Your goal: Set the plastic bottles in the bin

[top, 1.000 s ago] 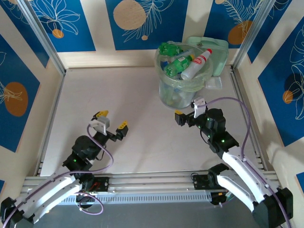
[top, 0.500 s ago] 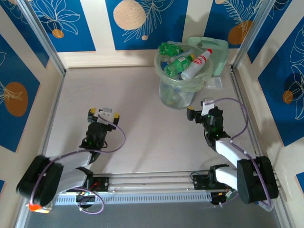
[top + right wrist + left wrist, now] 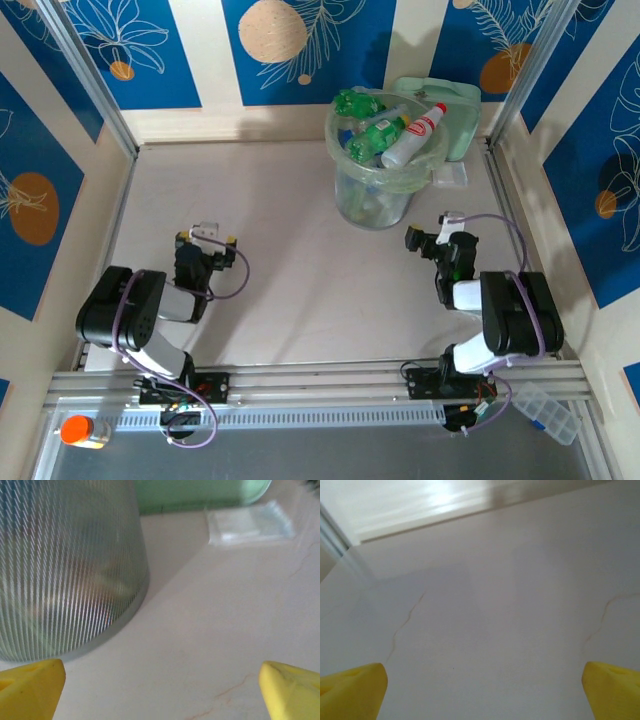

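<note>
Inspector: Since the plastic bottles [image 3: 375, 138] lie heaped in the bin [image 3: 370, 205] at the counter's [image 3: 280, 200] back, right of centre, the green ones and the white one rising above its rim, I judge the task finished or nearly so.

Clerk: And the arms?

Inspector: Both are folded low by their bases. The left tool [image 3: 482, 685] gapes wide over bare counter, gripping nothing. The right tool [image 3: 160, 685] is likewise wide and empty, near the bin's ribbed wall but apart from it (a parked posture, by my reading).
</note>
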